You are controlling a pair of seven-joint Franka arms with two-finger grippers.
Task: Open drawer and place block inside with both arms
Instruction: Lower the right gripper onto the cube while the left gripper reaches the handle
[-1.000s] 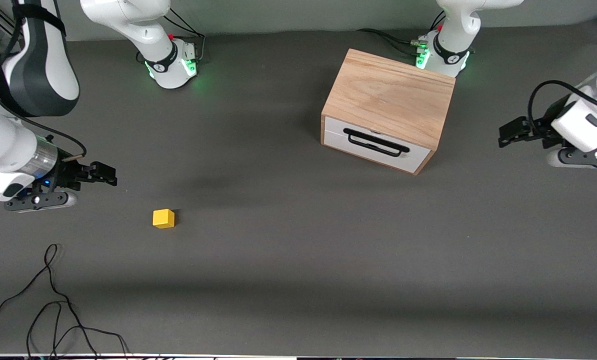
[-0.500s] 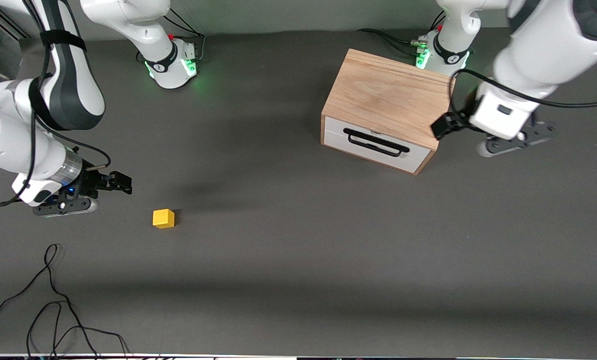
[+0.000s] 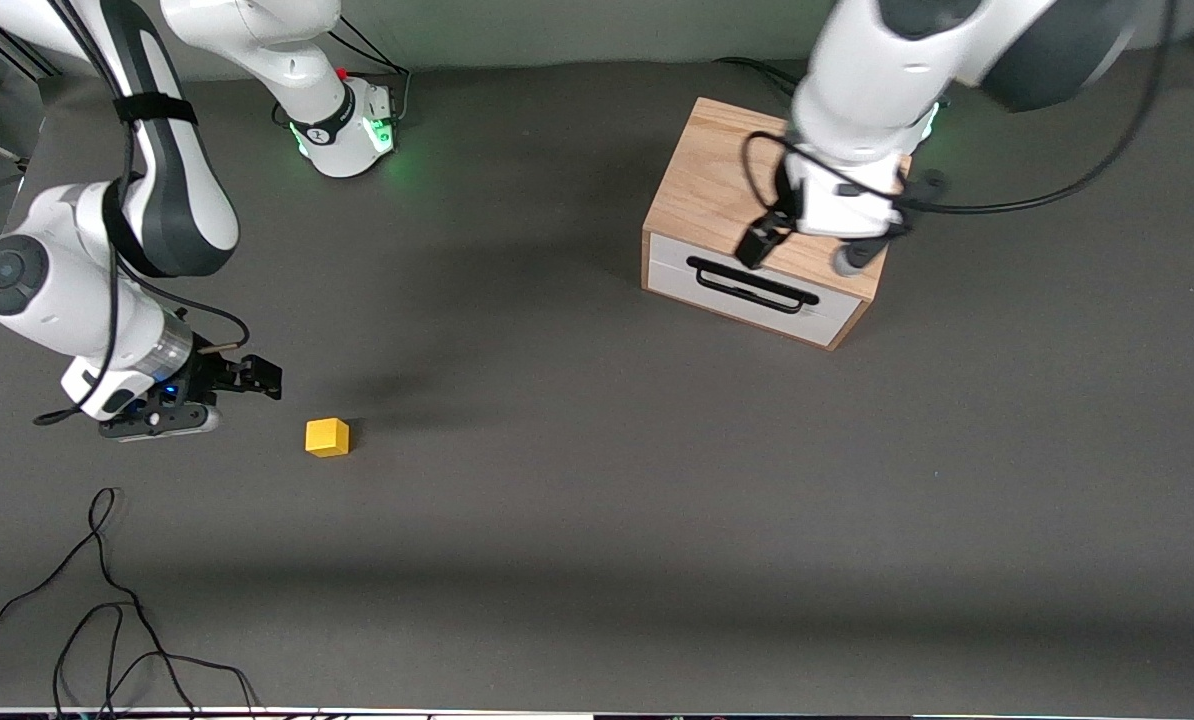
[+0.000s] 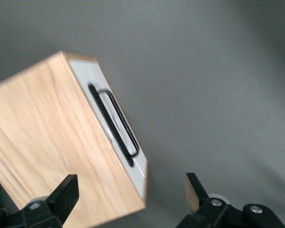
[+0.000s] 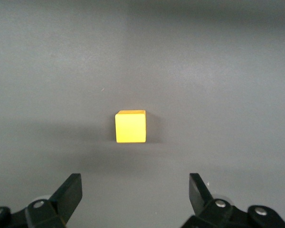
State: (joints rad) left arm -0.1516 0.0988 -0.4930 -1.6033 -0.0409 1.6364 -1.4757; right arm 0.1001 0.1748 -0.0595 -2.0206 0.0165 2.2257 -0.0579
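We've got two chunky white arms, the right arm and the left arm, with dark grey joint sections and black cables looped along them. Round white bases glow green, with a tiny red dot. Each wrist ends in black fingers on screwed brackets.
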